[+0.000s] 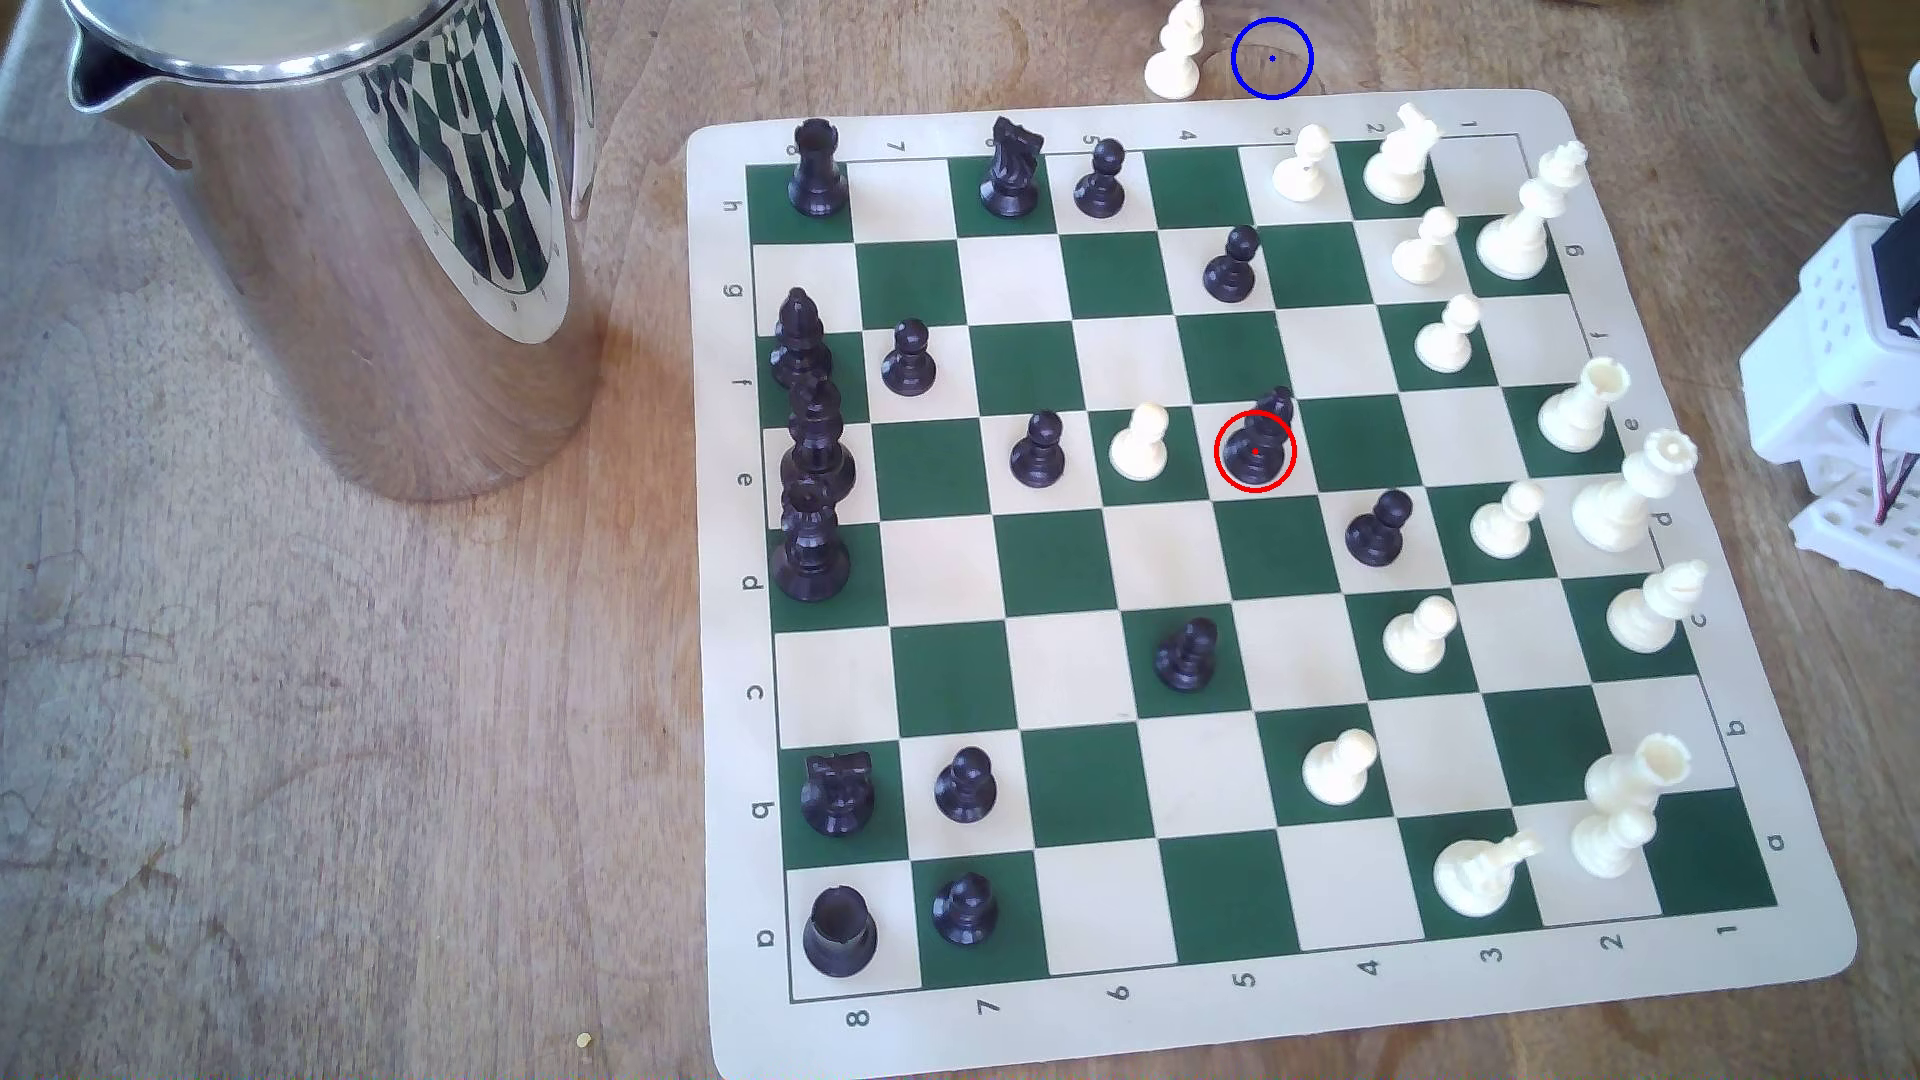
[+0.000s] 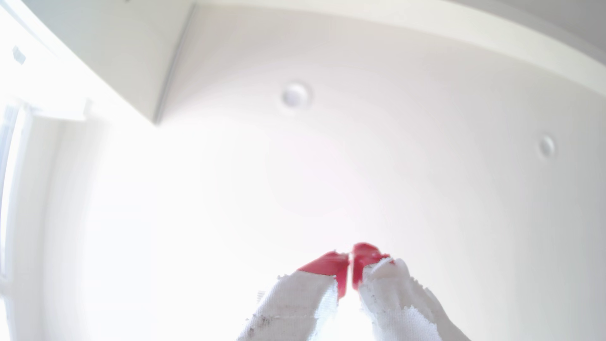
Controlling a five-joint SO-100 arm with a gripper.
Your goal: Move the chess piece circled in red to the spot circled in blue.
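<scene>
Your pincer point(image 2: 350, 259) pressed together, empty, aimed at ceiling. Black bishop point(image 1: 1255, 449) stands mid-board; blue-ringed spot point(image 1: 1272, 58) lies straight beyond, on desk point(image 1: 312, 727) past board's far edge.

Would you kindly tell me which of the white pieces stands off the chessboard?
The white bishop on the bare wooden table just beyond the chessboard, beside the blue-ringed spot; every other white piece stands on a square.

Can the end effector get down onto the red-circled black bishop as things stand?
Probably yes. The black bishop stands clear from above; the white pawn beside it leaves a gap. The end effector points at the ceiling, jaws nearly together, so it must swing down and open.
</scene>
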